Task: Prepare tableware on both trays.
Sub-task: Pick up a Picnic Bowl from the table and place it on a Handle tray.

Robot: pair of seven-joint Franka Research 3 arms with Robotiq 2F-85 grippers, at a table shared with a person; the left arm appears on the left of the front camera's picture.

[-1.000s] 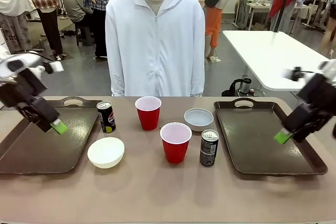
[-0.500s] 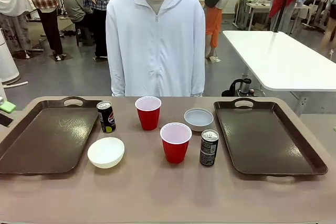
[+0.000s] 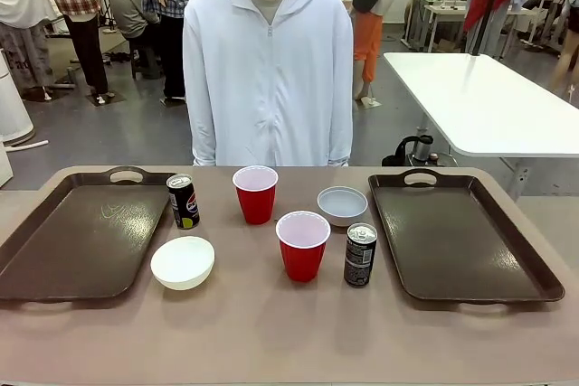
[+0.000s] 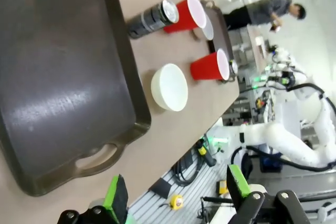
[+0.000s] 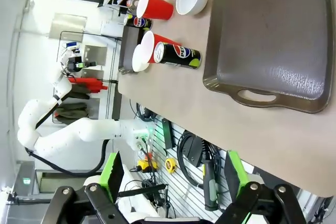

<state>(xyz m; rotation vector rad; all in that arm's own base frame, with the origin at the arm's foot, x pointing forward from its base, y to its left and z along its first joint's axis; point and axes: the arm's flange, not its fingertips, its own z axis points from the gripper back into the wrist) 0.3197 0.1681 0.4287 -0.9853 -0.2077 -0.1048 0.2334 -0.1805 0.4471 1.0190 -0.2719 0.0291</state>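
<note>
Left gripper [image 4: 176, 195]: fingers wide apart, nothing held, out past table [image 3: 271, 341] edge near left tray [image 3: 81, 241] handle cut-out
Right gripper [image 5: 172, 170]: fingers wide apart, nothing held, out past table edge near right tray [image 3: 461, 241]
Tableware on table between trays:
- far red cup [image 3: 256, 194], near red cup [image 3: 302, 246] in middle
- cream-white bowl [image 3: 183, 262], left can [image 3: 184, 201] just beside left tray
- pale grey bowl [image 3: 343, 205], right can [image 3: 360, 255] near right tray

Person in white jacket [image 3: 268, 70] at far side
</note>
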